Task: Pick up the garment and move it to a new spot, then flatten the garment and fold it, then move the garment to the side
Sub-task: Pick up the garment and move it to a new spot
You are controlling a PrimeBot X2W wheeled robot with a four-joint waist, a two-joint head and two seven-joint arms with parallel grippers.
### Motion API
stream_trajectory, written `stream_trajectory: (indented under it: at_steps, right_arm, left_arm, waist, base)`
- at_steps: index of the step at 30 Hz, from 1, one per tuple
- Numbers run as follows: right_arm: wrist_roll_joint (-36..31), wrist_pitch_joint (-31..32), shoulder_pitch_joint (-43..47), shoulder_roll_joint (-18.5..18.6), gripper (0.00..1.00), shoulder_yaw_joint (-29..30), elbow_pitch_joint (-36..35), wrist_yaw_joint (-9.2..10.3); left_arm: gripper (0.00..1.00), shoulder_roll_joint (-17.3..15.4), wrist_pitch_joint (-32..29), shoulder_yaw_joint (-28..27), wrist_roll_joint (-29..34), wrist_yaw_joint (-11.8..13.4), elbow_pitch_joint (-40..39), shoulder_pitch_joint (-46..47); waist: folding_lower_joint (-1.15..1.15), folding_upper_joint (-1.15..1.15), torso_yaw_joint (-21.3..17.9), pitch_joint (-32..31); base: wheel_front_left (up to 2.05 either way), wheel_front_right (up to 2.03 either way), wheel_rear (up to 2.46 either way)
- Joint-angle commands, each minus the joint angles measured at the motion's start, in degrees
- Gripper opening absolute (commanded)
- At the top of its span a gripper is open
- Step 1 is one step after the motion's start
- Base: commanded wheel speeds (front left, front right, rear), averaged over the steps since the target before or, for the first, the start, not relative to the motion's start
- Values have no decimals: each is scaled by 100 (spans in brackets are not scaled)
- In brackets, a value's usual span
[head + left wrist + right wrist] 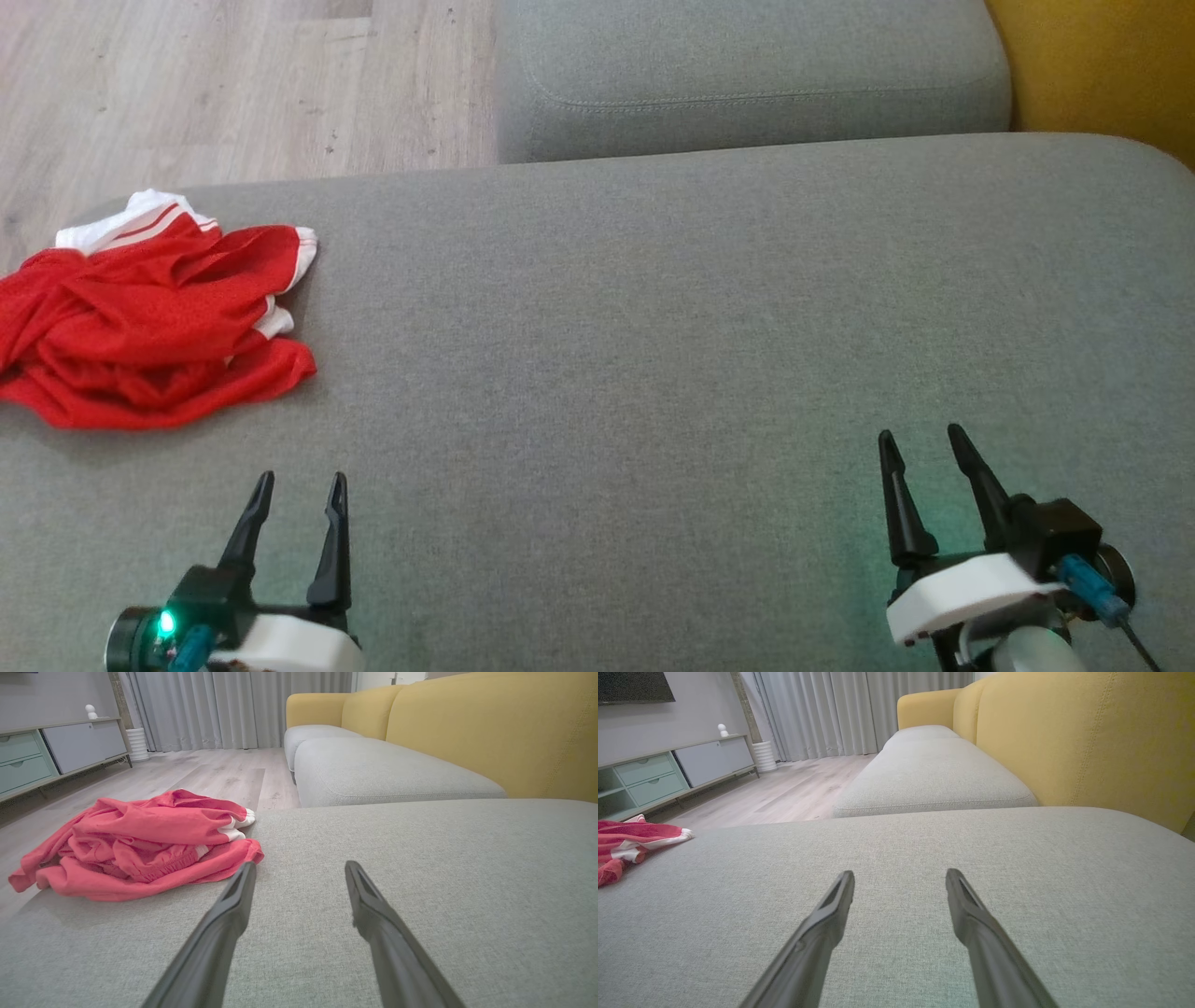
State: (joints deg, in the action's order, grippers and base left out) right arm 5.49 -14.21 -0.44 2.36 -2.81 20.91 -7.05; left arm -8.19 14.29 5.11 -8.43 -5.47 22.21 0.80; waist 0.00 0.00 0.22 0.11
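The garment [140,322] is red mesh with white trim and lies crumpled at the far left of the grey sofa cushion [653,308], reaching its left edge. The left wrist view shows the garment [135,851] ahead and to the left, and the right wrist view catches the garment [626,842] at its left border. My left gripper [301,478] hovers near the cushion's front, a little right of and below the garment, open and empty; its own camera shows the left gripper [299,867] with nothing between the fingers. My right gripper [920,433] is open and empty far to the right, and its wrist view shows the right gripper [900,875] over bare cushion.
A second grey seat cushion [747,75] adjoins the far edge, with the yellow sofa back [1102,65] at the right. Wooden floor [187,84] lies beyond the left side. A low cabinet [56,751] and grey curtains [233,709] stand across the room.
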Motion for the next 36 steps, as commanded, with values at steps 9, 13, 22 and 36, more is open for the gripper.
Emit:
stream_trajectory:
  at_steps: [9, 13, 22, 36]
  right_arm:
    - [-45, -79, -214, 52, 100, -70, -142, -44]
    - [-49, -79, -151, 52, 100, -42, -180, -44]
    - [49, -79, -148, 52, 100, -303, -145, -44]
    - [-71, -79, -472, 104, 100, -609, -132, -44]
  left_arm:
    - [100, 19, 71, -232, -23, -64, -92, 258]
    - [100, 73, 71, -152, 6, -87, -82, 295]
    - [100, 60, 71, -120, 7, -105, -63, 109]
    - [100, -19, 4, -216, -412, -158, -335, 529]
  waist:
    - [0, 0, 113, -32]
    - [0, 0, 468, -86]
    - [0, 0, 1746, -227]
    - [0, 0, 2038, 350]
  base:
    - [0, 0, 0]
    - [0, 0, 0]
    - [0, 0, 0]
    - [0, 0, 0]
